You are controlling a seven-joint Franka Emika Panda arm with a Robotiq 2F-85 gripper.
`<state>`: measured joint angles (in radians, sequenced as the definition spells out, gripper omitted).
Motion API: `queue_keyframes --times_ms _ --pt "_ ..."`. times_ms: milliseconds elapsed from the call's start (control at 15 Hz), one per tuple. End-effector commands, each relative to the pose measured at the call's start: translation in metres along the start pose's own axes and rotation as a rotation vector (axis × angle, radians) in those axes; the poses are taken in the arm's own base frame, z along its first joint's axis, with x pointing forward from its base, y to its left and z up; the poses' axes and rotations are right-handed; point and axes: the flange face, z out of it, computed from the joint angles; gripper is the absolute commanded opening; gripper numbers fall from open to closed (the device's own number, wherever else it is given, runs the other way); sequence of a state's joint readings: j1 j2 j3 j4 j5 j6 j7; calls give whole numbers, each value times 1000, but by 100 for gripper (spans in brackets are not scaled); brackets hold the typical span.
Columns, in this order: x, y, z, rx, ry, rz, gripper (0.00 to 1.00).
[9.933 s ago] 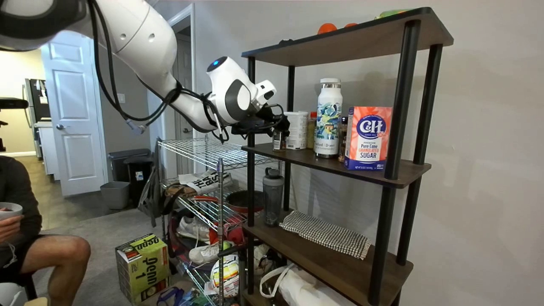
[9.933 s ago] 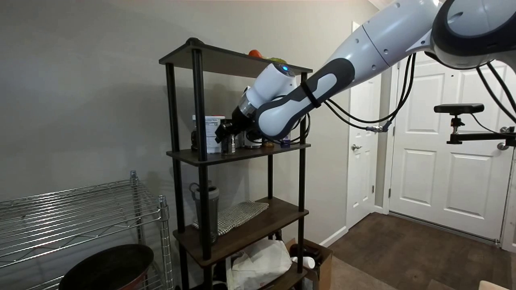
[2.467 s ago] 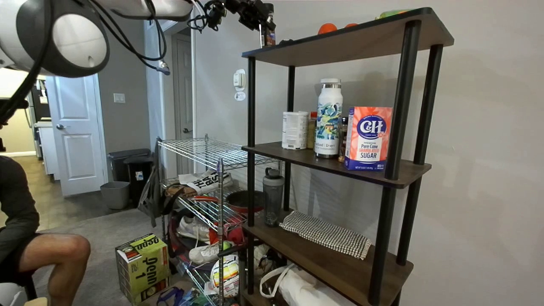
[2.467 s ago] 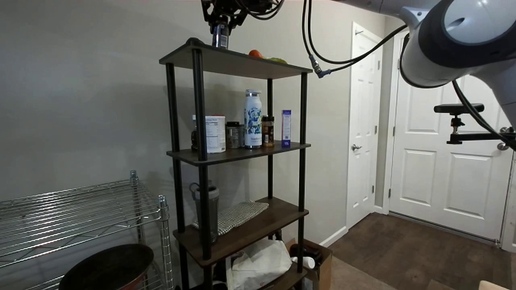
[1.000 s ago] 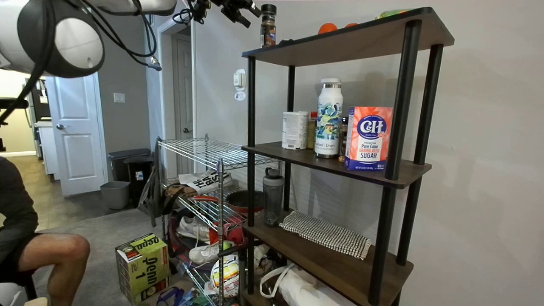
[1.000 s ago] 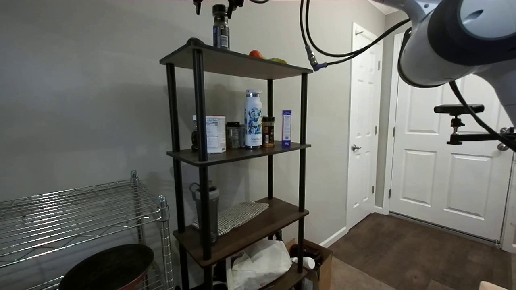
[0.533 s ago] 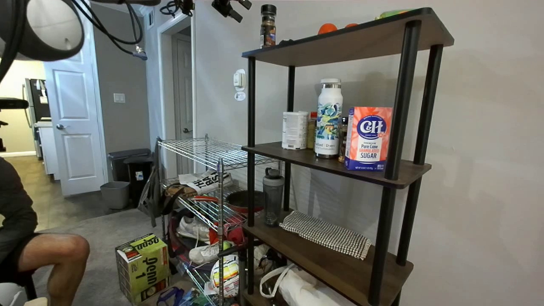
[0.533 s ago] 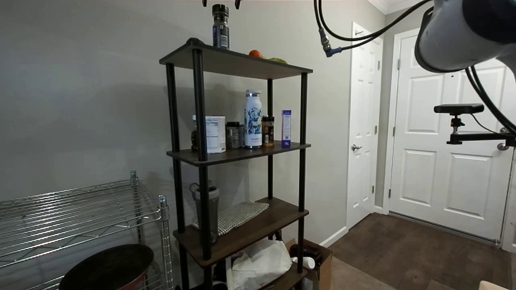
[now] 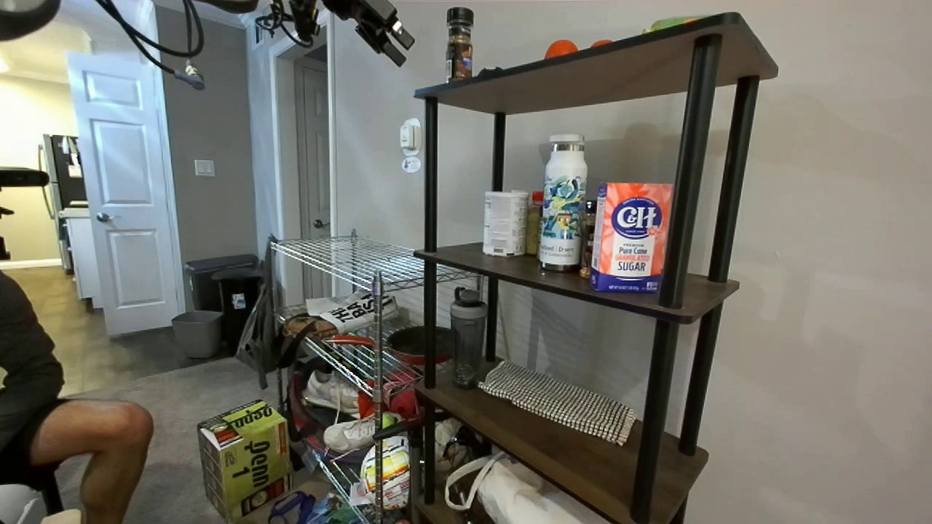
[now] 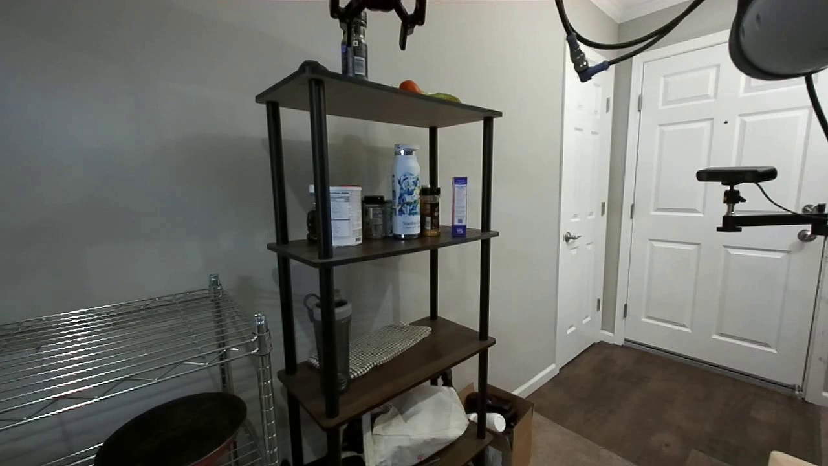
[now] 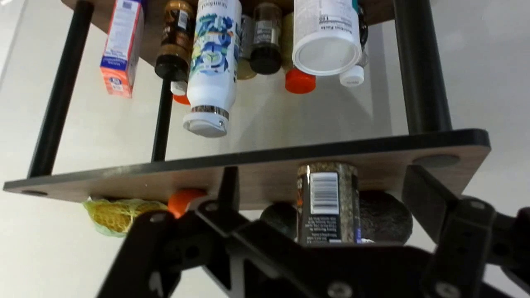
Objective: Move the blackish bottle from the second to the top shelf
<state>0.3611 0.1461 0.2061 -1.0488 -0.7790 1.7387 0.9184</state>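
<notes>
The blackish bottle (image 9: pixel 459 45), a spice jar with a black cap, stands upright on the top shelf (image 9: pixel 597 73) near its end corner. It also shows in an exterior view (image 10: pixel 360 55), partly behind a finger. In the wrist view, the bottle (image 11: pixel 327 203) appears upside down between the spread fingers, its cap hidden by the gripper body. My gripper (image 9: pixel 404 51) is open and empty, drawn back from the bottle with a gap. Its fingers also show at the top of an exterior view (image 10: pixel 376 43). The second shelf (image 10: pixel 388 249) is below.
On the top shelf are tomatoes (image 9: pixel 561 49), a net bag (image 11: pixel 120 213) and dark round fruits (image 11: pixel 385 217) behind the bottle. A white flask (image 9: pixel 562 204), a sugar box (image 9: pixel 632 236), a white canister (image 9: pixel 504 223) and several jars stand on the second shelf. A wire rack (image 10: pixel 129 343) stands beside.
9.9 s ago my gripper was at the bottle on the second shelf; 2.5 s ago it held it on the top shelf. It has since opened and backed away; the bottle stays standing.
</notes>
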Motion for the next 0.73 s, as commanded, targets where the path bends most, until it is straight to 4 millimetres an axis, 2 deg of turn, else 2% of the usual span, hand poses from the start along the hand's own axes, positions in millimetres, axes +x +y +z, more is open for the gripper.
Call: queue_keyframes --times_ms 0,333,400,667 --pt "-31 25 5 -15 -81 78 100" --pt "-66 48 24 -13 -155 149 100" --pt "-47 28 21 -22 -138 110 100" --pt "-50 29 23 -22 -139 110 100"
